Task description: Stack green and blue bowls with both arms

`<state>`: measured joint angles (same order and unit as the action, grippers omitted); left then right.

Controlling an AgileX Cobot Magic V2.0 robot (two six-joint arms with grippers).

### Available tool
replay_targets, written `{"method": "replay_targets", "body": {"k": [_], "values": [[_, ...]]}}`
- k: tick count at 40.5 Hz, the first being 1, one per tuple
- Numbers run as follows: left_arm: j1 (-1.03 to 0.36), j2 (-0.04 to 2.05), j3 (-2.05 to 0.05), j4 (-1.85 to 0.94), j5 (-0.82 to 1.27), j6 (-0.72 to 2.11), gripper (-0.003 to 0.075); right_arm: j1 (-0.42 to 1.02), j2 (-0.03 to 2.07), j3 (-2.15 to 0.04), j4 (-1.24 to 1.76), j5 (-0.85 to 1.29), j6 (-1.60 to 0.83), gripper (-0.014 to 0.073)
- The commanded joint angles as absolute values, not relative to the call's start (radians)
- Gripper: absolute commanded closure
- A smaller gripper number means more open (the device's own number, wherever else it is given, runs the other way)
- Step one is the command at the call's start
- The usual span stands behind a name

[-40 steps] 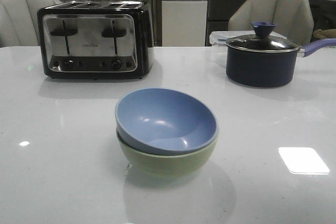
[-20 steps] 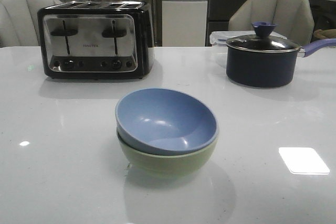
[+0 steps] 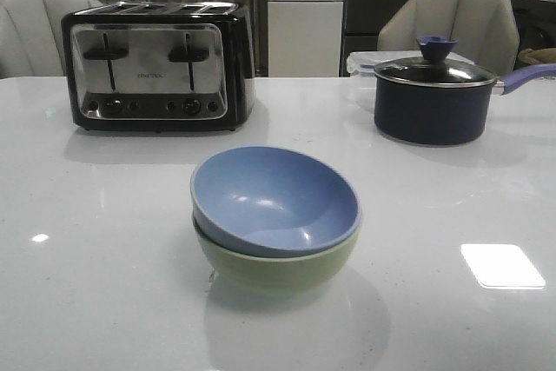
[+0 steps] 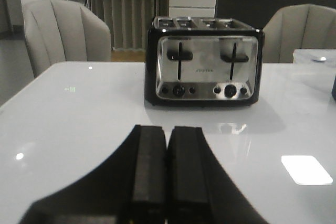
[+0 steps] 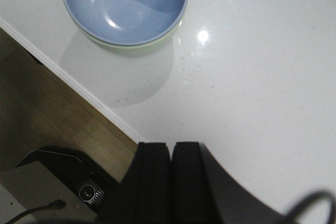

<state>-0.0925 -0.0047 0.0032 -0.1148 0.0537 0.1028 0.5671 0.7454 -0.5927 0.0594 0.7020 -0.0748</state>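
Observation:
The dusty blue bowl (image 3: 278, 197) sits nested, slightly tilted, inside the pale green bowl (image 3: 278, 267) at the middle of the white table (image 3: 95, 267). In the right wrist view the blue bowl (image 5: 126, 3) fills the green bowl, of which only a thin rim (image 5: 157, 39) shows. My right gripper (image 5: 171, 146) is shut and empty, well apart from the bowls, over the table's edge. My left gripper (image 4: 168, 129) is shut and empty above bare table, facing the toaster. Neither arm shows in the front view.
A black and chrome toaster (image 3: 156, 62) stands at the back left. A dark navy lidded saucepan (image 3: 430, 97) stands at the back right with a clear container (image 3: 360, 62) behind it. Chairs stand beyond the table. The table's edge (image 5: 79, 90) and floor show in the right wrist view.

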Motion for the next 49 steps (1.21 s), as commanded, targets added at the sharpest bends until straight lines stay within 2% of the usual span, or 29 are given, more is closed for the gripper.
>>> {"method": "replay_targets", "body": {"k": [1,49], "values": [[-0.091,-0.027,0.007,-0.125,-0.061,0.095,0.0627,0.561,0.738,-0.62,0.051,0.647,-0.076,0.054],[-0.056,-0.025,0.007,-0.125,-0.059,0.095,0.0627,0.561,0.738,-0.62,0.051,0.649,-0.076,0.054]]}}
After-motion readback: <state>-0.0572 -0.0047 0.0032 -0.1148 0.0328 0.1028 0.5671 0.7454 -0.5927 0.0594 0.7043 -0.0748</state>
